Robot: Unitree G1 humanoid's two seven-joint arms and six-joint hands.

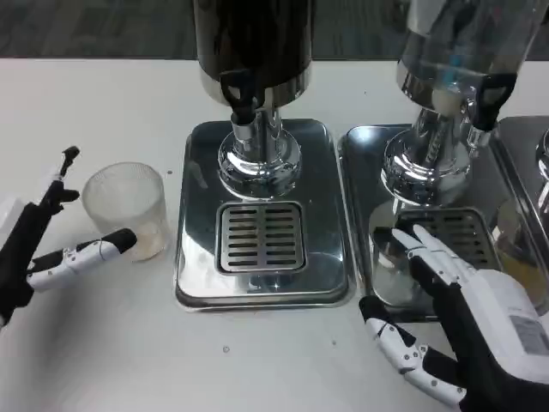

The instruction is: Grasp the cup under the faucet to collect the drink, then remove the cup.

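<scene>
A clear plastic cup (127, 210) stands upright on the white table, left of the central steel drip tray (197, 257) and well clear of the black faucet (240, 96). My left hand (39, 245) is just left of the cup with its fingers spread. One finger (94, 249) reaches along the cup's lower front and another points up beside it; the hand does not grip the cup. My right hand (467, 313) lies spread at the lower right, over the front of the right-hand tray, holding nothing.
The dark dispenser (253, 39) rises on a chrome column above the slotted grille (262, 236). A second, clear dispenser (459, 51) with its own black tap stands on the right tray (360, 172). Bare white table runs along the front.
</scene>
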